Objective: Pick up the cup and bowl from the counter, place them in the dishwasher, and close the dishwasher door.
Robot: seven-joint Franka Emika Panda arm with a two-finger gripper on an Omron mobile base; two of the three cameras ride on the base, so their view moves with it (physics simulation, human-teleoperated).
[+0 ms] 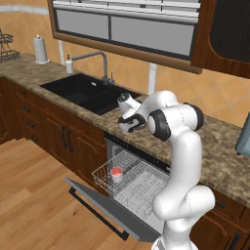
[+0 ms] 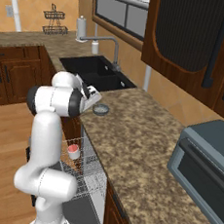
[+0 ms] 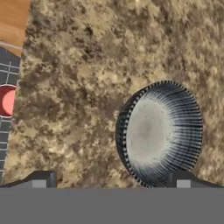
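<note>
The grey bowl (image 3: 159,133) with its pale speckled inside sits on the granite counter (image 3: 87,52), just ahead of my right fingertip. My gripper (image 3: 113,181) hangs open above the counter with nothing between its fingers. From the right base view the bowl (image 2: 101,109) lies near the counter's front edge, with the gripper (image 2: 92,96) close above and beside it. The white cup (image 1: 116,173) with its red inside stands upright in the pulled-out wire rack (image 1: 134,188) of the dishwasher. The dishwasher door (image 1: 105,207) is dropped open. In the left base view my arm hides the bowl.
A black double sink (image 1: 88,93) with a faucet (image 1: 100,61) lies left of the bowl. A soap bottle (image 1: 69,64) and a paper towel roll (image 1: 40,49) stand behind it. A grey toaster oven (image 2: 206,163) sits far right on the counter. Wall cabinets hang overhead.
</note>
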